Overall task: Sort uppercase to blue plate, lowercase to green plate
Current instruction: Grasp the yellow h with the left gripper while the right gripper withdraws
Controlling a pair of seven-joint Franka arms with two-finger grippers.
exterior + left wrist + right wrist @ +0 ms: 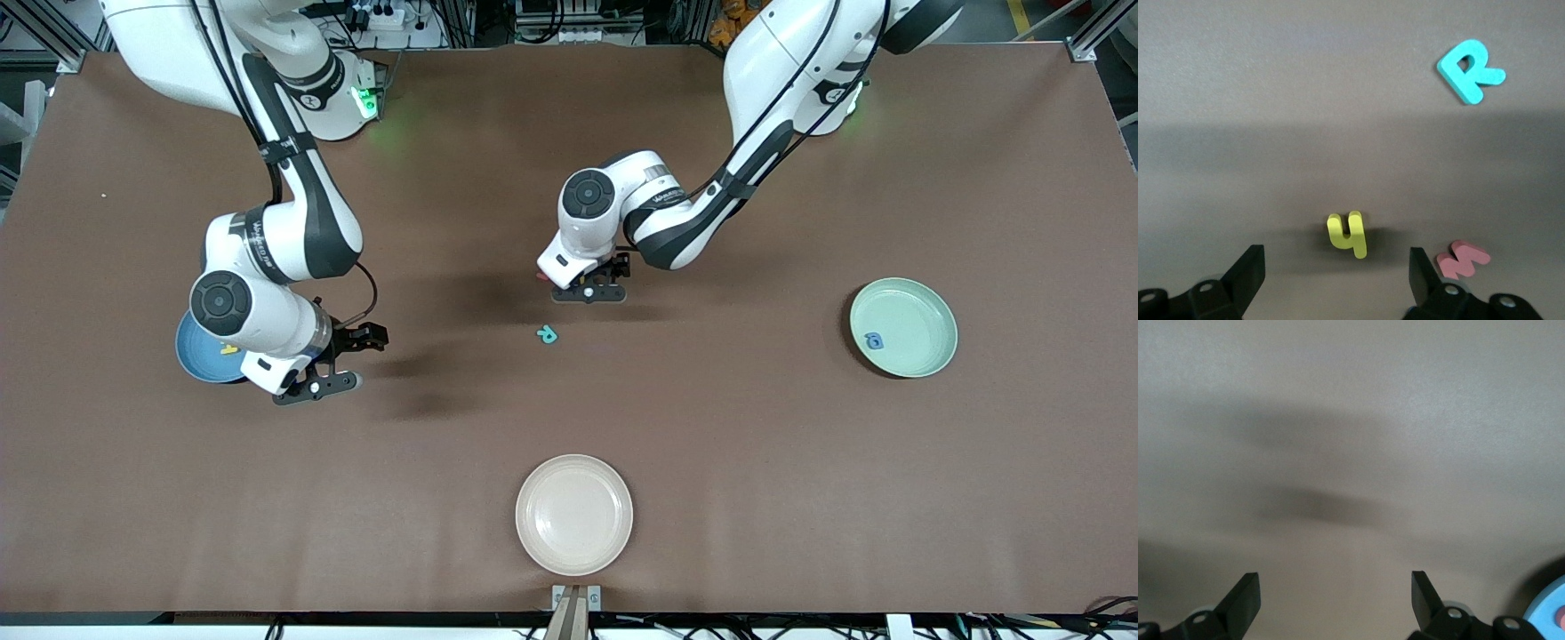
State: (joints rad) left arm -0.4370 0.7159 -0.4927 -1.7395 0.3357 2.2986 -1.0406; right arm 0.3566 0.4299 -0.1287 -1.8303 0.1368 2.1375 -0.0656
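Brown cloth covers the table; teal R lies mid-table.

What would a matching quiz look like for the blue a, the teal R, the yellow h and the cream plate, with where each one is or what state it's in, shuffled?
Things:
1. blue a
2. teal R
3. yellow h
4. cream plate

Place or state:
A. on the table under the open left gripper
B. holds nothing
C. in the green plate
D. on bare table, clear of both grippers

Pairs: 1-C, 2-D, 3-A, 4-B
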